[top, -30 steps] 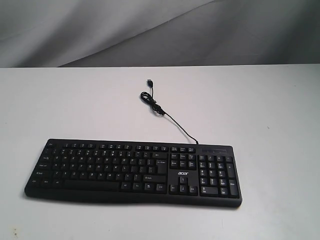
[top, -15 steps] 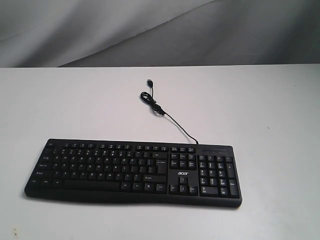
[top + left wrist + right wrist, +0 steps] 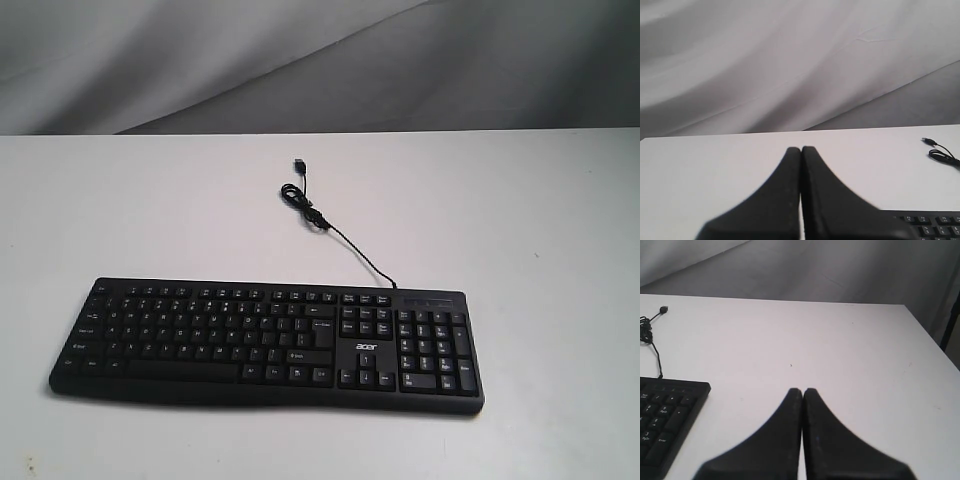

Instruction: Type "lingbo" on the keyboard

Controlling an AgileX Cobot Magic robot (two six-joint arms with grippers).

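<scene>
The black keyboard [image 3: 270, 340] with white legends and an "acer" logo lies across the near part of the white table [image 3: 520, 220], number pad to the right. Its thin USB cable [image 3: 330, 228] runs back to a small coil and a loose plug. Neither arm shows in the exterior view. My left gripper [image 3: 801, 149] is shut with nothing in it, above bare table beside a corner of the keyboard [image 3: 932, 225]. My right gripper [image 3: 803, 390] is shut and empty too, over table beside the number-pad end of the keyboard [image 3: 665, 415].
A grey cloth backdrop [image 3: 300, 60] hangs behind the table's far edge. In the right wrist view the table's side edge [image 3: 927, 335] shows, with a dark stand [image 3: 951, 320] beyond it. The cable plug [image 3: 662, 308] lies loose on the table.
</scene>
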